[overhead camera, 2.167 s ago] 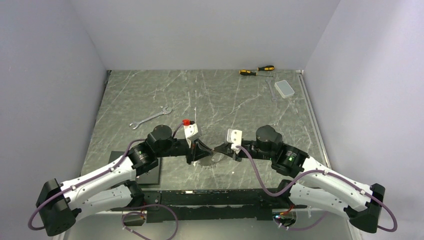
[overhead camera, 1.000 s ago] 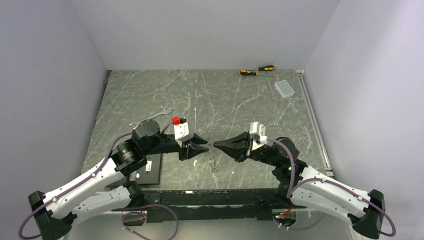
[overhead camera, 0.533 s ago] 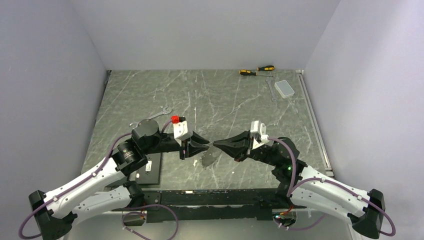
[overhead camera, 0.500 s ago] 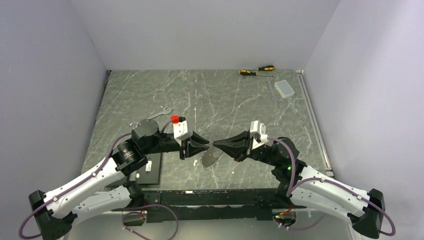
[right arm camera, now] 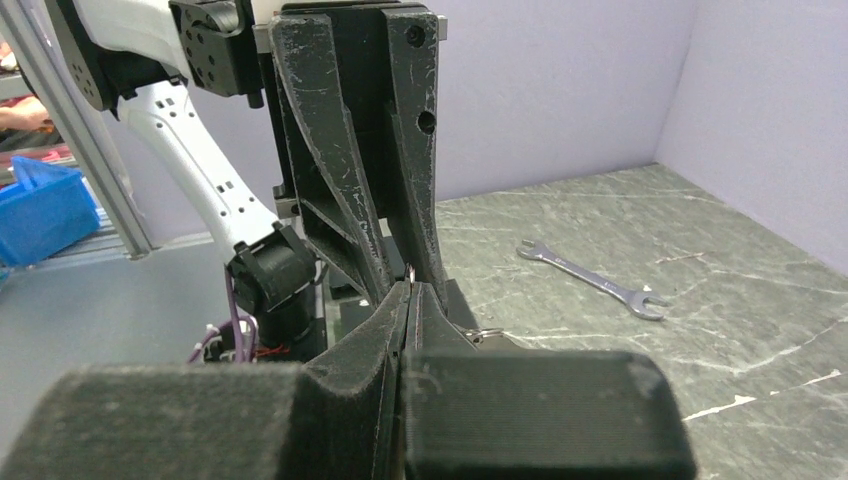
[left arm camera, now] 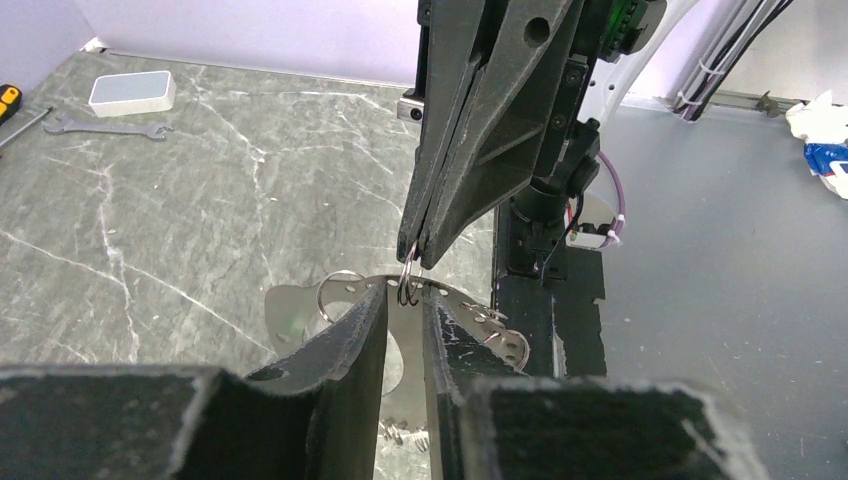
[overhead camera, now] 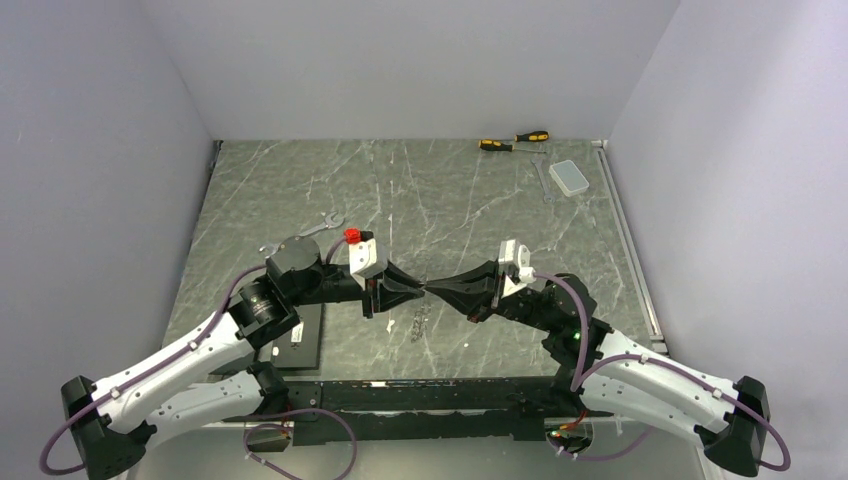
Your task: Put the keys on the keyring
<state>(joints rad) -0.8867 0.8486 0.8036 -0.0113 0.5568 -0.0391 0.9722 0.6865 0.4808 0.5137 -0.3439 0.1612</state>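
A: How do the pincers stand?

B: The right gripper (left arm camera: pixel 417 258) is clenched on a small wire loop (left arm camera: pixel 408 284); in the left wrist view its tips come down from 12 o'clock; the left gripper (left arm camera: pixel 405 298) meets it tip to tip, jaws a narrow slot apart, with the loop at the mouth of that slot; whether those jaws pinch anything I cannot tell.

A: And the keyring?

B: The keyring (left arm camera: pixel 300 312) shows as a thin, flat grey piece; small holes run along its edge, and its rim at 4 o'clock of the loop is jagged; a second wire ring (left arm camera: pixel 338 287) lies against it at 9 o'clock of the loop; the piece spreads just beneath the left fingers (left arm camera: pixel 350 345) and reaches out past them on both sides.

A: And from above?

B: The two tips touch over the near middle of the table (overhead camera: pixel 400 190); the keyring shows edge-on at 6 o'clock of them, close by; a black box (overhead camera: pixel 305 345) sits at 8 o'clock under the left arm; a silver wrench (overhead camera: pixel 322 224) lies at 10 o'clock; two yellow-and-black screwdrivers (overhead camera: pixel 514 140) lie at 1 o'clock by the far edge; a pale box (overhead camera: pixel 570 177) sits at 2 o'clock.
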